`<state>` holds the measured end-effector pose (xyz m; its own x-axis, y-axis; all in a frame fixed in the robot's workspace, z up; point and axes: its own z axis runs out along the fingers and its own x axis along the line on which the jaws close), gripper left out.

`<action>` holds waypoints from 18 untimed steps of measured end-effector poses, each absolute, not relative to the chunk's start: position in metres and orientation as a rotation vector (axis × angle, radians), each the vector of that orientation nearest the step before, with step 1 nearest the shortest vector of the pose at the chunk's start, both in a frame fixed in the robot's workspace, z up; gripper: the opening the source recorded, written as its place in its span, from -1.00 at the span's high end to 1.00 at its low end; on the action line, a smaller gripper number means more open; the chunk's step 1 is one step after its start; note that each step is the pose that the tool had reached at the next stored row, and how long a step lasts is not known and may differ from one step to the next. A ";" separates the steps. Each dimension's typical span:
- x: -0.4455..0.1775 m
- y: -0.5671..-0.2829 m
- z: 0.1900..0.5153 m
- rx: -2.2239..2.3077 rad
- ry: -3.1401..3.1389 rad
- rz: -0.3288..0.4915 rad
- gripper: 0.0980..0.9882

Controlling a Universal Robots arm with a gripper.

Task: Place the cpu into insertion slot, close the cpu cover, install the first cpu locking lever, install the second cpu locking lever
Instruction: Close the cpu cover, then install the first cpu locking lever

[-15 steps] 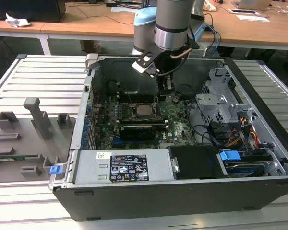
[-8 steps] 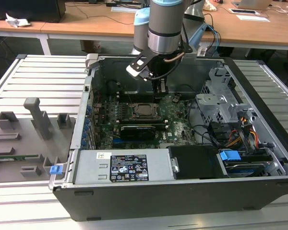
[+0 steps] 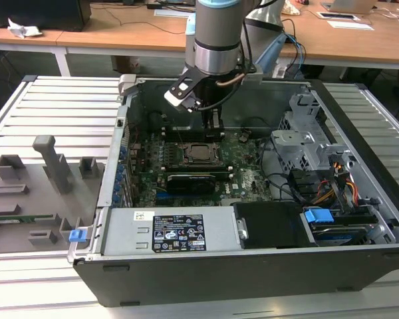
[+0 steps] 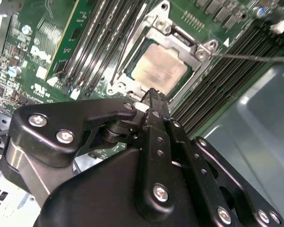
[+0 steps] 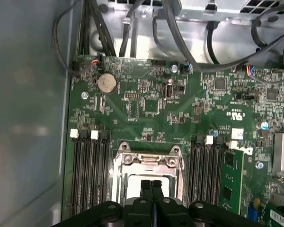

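Now at the lever stage: cpu (image 4: 158,68) seated, gripper (image 4: 154,93) poised just over it.
I read the cpu as lying in the insertion slot (image 4: 128,72) with the cpu cover (image 4: 173,40) folded down around it, the metal top showing through the window. The gripper's fingers are pressed together, holding nothing. One lever rod (image 4: 248,56) juts out over the memory slots (image 4: 217,94), and the other lever rod (image 4: 129,47) looks unlatched too. By my judgement, a lever needs pushing down and tucking under its catch.
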<state>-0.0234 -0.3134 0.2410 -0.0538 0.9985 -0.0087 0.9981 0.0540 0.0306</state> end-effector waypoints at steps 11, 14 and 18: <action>-0.040 -0.313 0.241 2.141 2.260 0.027 0.97; -0.040 -0.313 0.243 2.141 2.260 0.027 0.97; -0.040 -0.313 0.251 2.141 2.260 0.027 0.97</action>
